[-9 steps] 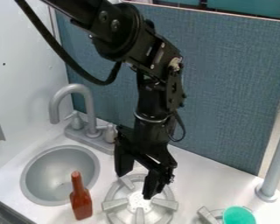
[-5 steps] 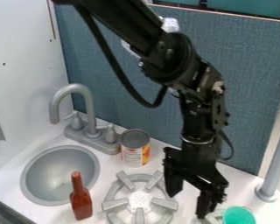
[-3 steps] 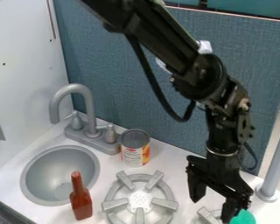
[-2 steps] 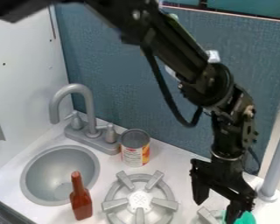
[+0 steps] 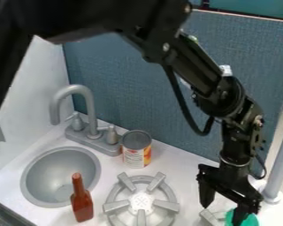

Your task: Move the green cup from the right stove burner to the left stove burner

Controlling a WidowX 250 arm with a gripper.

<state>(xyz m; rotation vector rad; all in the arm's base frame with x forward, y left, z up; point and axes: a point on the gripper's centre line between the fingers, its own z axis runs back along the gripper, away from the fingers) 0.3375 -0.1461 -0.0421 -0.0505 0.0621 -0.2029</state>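
Observation:
My gripper (image 5: 223, 212) hangs at the lower right with its two fingers spread apart and part of a green cup visible between them. Its right finger overlaps the green cup (image 5: 250, 220) in the view, and whether they touch I cannot tell. The cup is at the bottom edge, by a second burner (image 5: 209, 217). A can (image 5: 136, 150) with a grey top stands upright behind the left burner (image 5: 141, 203). Between that burner and the sink, a red-brown bottle (image 5: 81, 202) stands upright.
A round sink (image 5: 32, 177) lies at the left, with a grey faucet (image 5: 90, 108) behind it. The blue back wall (image 5: 132, 88) runs behind the counter, and a grey post (image 5: 281, 163) rises at the right edge.
The gripper has moved from above the left burner to the right, over to the green cup. The can, hidden behind the arm before, has come into sight and stays in place.

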